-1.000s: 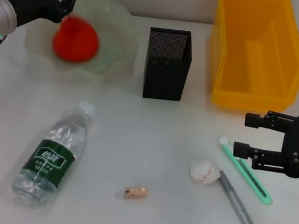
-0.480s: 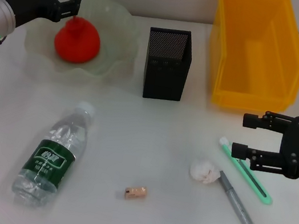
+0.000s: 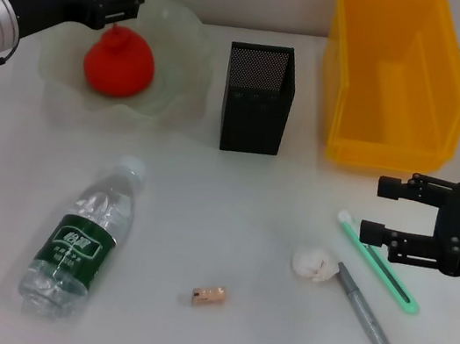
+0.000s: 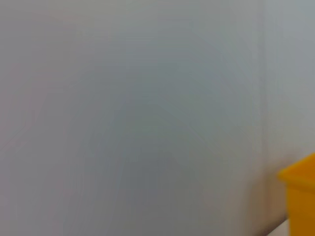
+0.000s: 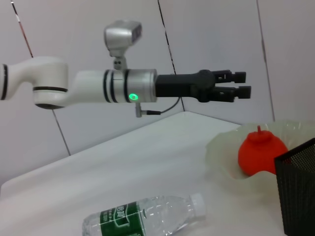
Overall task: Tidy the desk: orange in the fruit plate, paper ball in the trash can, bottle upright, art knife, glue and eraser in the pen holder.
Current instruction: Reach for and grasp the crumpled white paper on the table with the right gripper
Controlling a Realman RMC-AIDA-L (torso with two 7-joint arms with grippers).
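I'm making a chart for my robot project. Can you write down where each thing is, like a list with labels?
orange: in the fruit plate
bottle: lying on its side on the desk
paper ball: on the desk, by a grey pen
eraser: on the desk
pen holder: upright
trash can: empty
left gripper: open, above the plate
right gripper: open, over a green stick

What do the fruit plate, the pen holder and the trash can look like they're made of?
The fruit plate looks like translucent pale-green plastic or glass; the table shows faintly through its wavy rim. The pen holder appears to be black metal mesh, with fine perforations visible in its walls. The trash can looks like moulded plastic: opaque bright yellow, smooth walls with a slight sheen.
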